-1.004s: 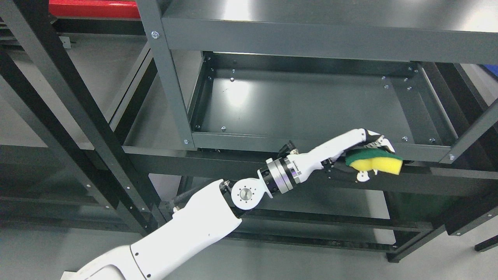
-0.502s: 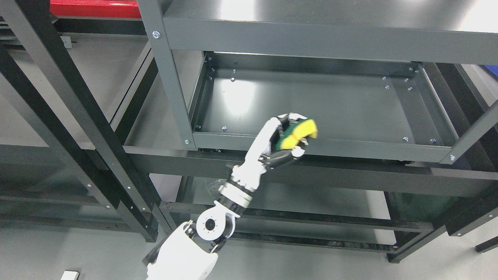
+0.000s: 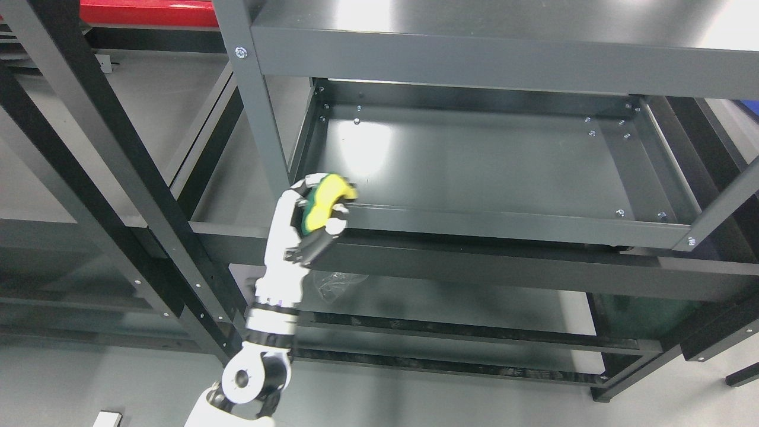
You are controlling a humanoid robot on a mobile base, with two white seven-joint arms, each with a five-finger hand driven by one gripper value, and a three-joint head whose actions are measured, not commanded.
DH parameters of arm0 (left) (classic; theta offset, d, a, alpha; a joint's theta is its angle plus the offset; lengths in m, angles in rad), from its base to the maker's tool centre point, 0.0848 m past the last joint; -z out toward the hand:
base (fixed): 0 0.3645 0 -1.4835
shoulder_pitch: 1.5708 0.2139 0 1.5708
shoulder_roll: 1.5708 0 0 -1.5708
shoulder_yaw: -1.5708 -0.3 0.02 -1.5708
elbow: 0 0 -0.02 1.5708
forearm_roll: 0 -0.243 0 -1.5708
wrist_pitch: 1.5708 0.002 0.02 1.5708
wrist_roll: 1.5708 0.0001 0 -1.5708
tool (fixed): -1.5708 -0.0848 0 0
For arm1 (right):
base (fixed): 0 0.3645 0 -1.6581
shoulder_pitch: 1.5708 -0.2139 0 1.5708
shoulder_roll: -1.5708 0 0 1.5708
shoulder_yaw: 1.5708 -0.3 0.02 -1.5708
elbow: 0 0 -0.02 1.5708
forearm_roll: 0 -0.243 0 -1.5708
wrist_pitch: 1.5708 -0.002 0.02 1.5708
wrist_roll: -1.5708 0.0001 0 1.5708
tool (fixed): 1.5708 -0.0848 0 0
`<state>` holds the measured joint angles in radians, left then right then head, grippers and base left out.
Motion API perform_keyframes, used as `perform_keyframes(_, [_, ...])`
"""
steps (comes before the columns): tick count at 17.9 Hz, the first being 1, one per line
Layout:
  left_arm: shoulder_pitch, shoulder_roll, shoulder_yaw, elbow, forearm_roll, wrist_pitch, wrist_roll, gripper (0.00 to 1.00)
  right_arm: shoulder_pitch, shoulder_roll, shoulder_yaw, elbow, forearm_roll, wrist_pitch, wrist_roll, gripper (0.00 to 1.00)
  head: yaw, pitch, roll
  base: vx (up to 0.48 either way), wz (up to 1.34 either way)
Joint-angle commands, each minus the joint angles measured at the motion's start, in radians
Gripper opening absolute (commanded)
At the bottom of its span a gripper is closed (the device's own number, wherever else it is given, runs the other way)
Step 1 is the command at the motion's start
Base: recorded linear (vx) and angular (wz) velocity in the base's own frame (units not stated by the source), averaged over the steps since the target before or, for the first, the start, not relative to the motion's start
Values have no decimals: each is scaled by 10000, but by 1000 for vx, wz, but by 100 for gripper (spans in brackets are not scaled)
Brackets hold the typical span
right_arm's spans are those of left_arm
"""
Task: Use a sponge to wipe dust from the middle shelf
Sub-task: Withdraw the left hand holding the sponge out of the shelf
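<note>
My left hand (image 3: 317, 204) rises from the bottom left on a white forearm. Its fingers are shut on a yellow sponge with a green scouring side (image 3: 323, 204). The sponge sits at the front left corner of the dark grey middle shelf (image 3: 474, 166), right at the shelf's front lip and close to the left upright post (image 3: 261, 118). The shelf surface shows glare near its back left. My right arm is out of view.
A top shelf (image 3: 504, 53) overhangs the middle one. A lower shelf (image 3: 450, 308) holds a crumpled clear plastic piece (image 3: 335, 281). Black rack frames (image 3: 101, 178) stand at the left, with a red object (image 3: 142, 12) at the top left.
My left hand has swept the sponge leftwards along the shelf's front edge, from the right end through the middle to the front left corner. The forearm has swung upright.
</note>
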<state>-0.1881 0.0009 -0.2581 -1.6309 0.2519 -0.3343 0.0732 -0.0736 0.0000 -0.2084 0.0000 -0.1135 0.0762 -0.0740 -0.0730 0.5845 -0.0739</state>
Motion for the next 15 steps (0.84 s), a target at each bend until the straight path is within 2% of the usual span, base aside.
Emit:
perform_keyframes(1, [807, 166, 2182, -1133, -18, -31, -11, 3, 0, -175, -2, -175, 0, 5, 4, 100, 0, 0, 0, 0, 0])
perform_keyframes(4, [807, 166, 2060, -1133, -3, -47, -26, 3, 0, -175, -2, -175, 0, 5, 4, 100, 0, 0, 0, 0, 0])
perform_keyframes(10, [792, 166, 543, -1255, -18, -200, -42, 3, 0, -175, -2, -175, 0, 5, 4, 100, 0, 0, 0, 0, 0])
perform_keyframes(15, [838, 166, 433, -1271, -18, -200, -26, 3, 0, -175, -2, -175, 0, 5, 4, 100, 0, 0, 0, 0, 0])
